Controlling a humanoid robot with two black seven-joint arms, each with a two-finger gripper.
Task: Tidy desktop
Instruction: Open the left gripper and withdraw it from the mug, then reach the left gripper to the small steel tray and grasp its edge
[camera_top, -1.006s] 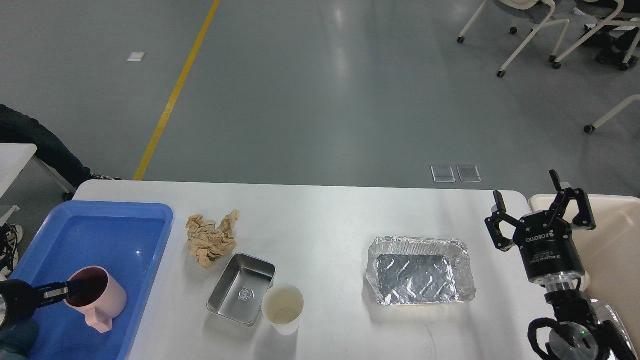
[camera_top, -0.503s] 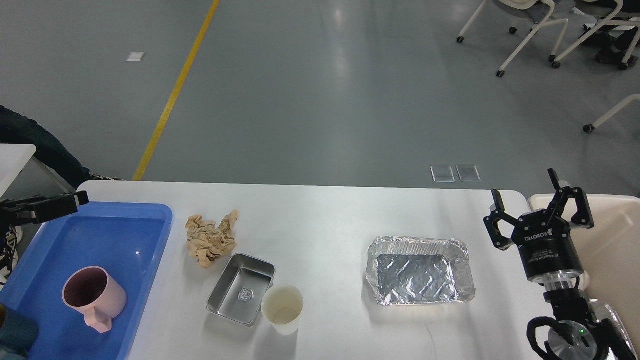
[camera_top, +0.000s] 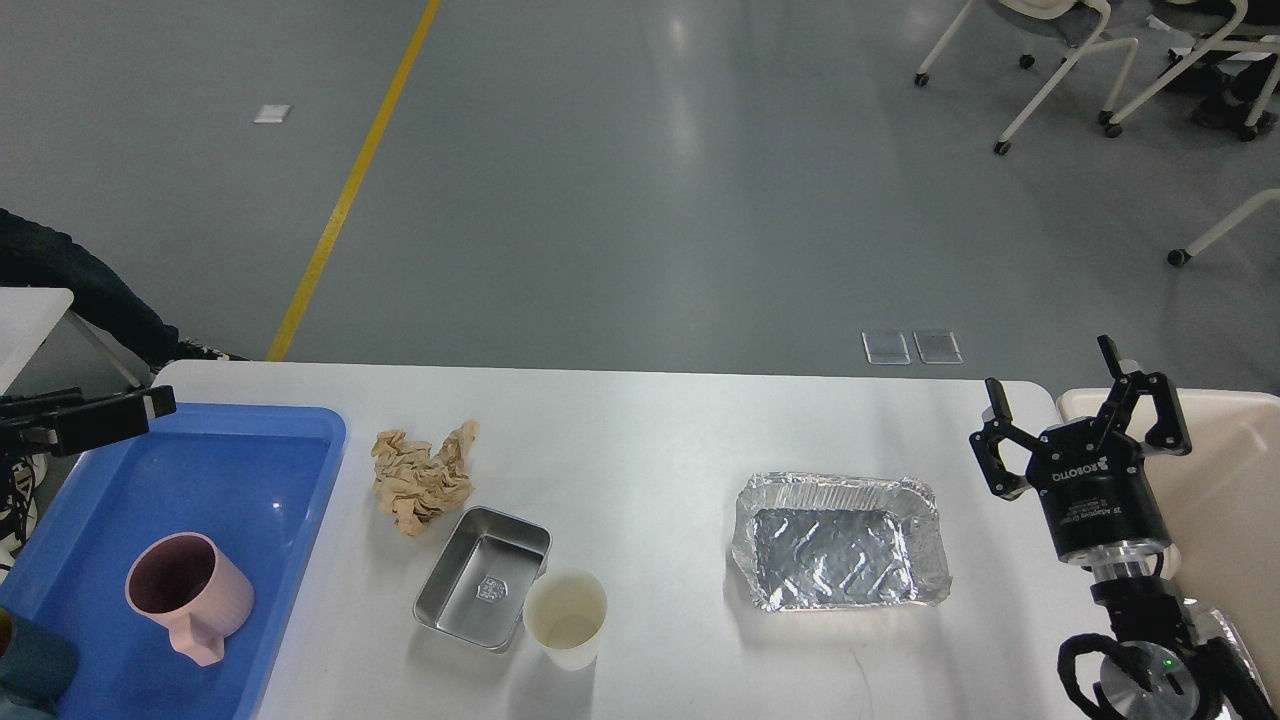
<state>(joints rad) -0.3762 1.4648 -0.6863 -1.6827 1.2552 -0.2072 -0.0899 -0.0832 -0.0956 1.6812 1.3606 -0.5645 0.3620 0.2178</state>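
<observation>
The desktop (camera_top: 650, 420) is being seen from above as a wide white surface filling the lower half of the view, with grey floor beyond its far edge. At its left end a blue tray (camera_top: 290, 470) is being supported, and inside it, toward the near side, a pink mug (camera_top: 190, 595) is being held upright with its handle turned toward the viewer. Just beside the tray, on the bare tabletop, a crumpled brown paper (camera_top: 422, 478) is lying. Nearer the viewer a small steel tin (camera_top: 483, 577) is resting at an angle, and a paper cup (camera_top: 566, 617) is standing against its near right corner; whether the two are touching cannot be told. Well apart to the right, an empty foil tray (camera_top: 840, 541) is sitting flat.

The left gripper (camera_top: 150, 405) is being held above the far left corner of the blue tray, clear of the mug; it is dark and seen edge-on, so the spread of its fingers cannot be told. The right gripper (camera_top: 1085, 405) is being held about level over the right end of the desktop, fingers spread wide and empty, next to a beige bin (camera_top: 1230, 480) standing off the table's right edge.
</observation>
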